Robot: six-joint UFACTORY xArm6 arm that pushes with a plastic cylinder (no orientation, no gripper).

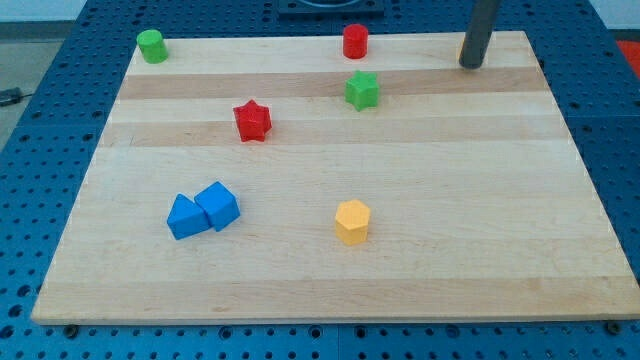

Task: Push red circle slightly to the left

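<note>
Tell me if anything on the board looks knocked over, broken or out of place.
Nothing stands out. All blocks sit flat on the wooden board; the two blue blocks touch each other. My tip is near the view's top right, well right of the red circle.

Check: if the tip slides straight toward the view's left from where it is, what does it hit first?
Likely the red circle. My tip sits at the view's right of it with bare board between, though slightly lower, so it may only clip it.

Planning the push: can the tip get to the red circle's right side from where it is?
Probably yes. My tip sits at the view's top right; bare board lies between it and the red circle. The green star sits below that path.
</note>
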